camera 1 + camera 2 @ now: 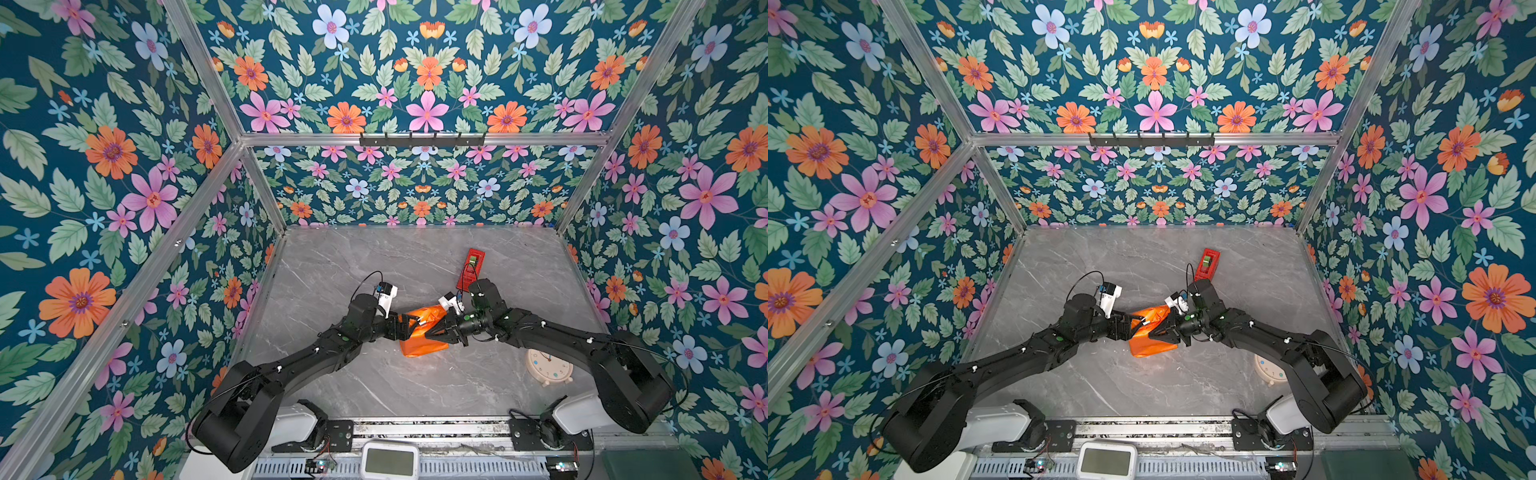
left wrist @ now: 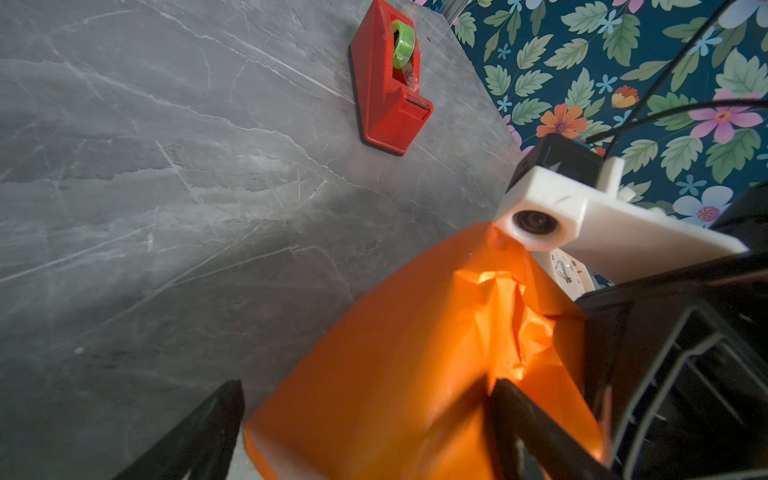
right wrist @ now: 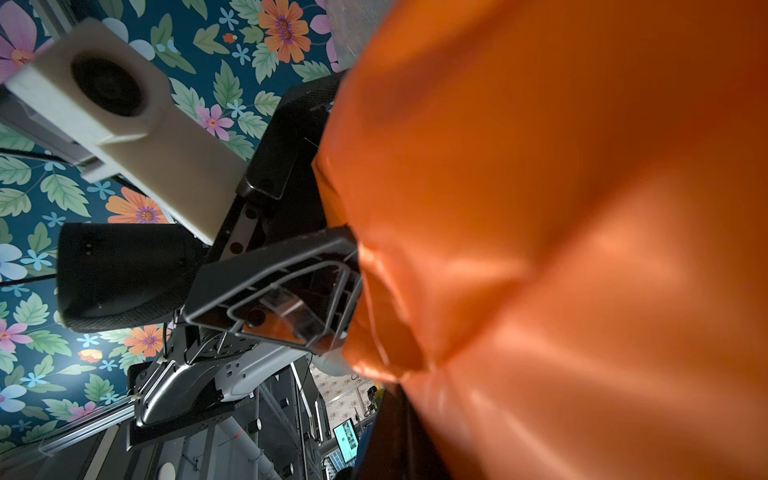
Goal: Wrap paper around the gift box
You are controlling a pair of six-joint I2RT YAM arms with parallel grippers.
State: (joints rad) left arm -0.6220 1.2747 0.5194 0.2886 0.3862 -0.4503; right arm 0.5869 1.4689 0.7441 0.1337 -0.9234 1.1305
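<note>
The paper (image 1: pixel 415 347) (image 1: pixel 1148 348), glossy orange side out, is folded into a boxy, creased parcel near the middle of the grey marble table (image 1: pixel 353 270). It lies between the two grippers. The gift box itself does not show under it.

The left gripper (image 1: pixel 411 328) (image 1: pixel 1134 330) stands spread wide at the parcel's left end. In the left wrist view its jaws (image 2: pixel 365 432) straddle that end. One finger (image 2: pixel 540 428) presses into the paper (image 2: pixel 395 353) beside a crumpled fold, and the other stands clear over bare table. It clamps nothing.

The right gripper (image 1: pixel 430 332) (image 1: pixel 1153 334) is clenched tight, its pointed tip lying on top of the parcel from the right side. Whether a fold of paper is pinched between its jaws cannot be told. The right wrist view is mostly filled with blurred orange paper (image 3: pixel 540 208).

A red tape dispenser (image 1: pixel 471 270) (image 2: pixel 388 83) with a green roll sits beyond the right arm. A cream alarm clock (image 1: pixel 548 368) lies on the table, partly under that arm.
</note>
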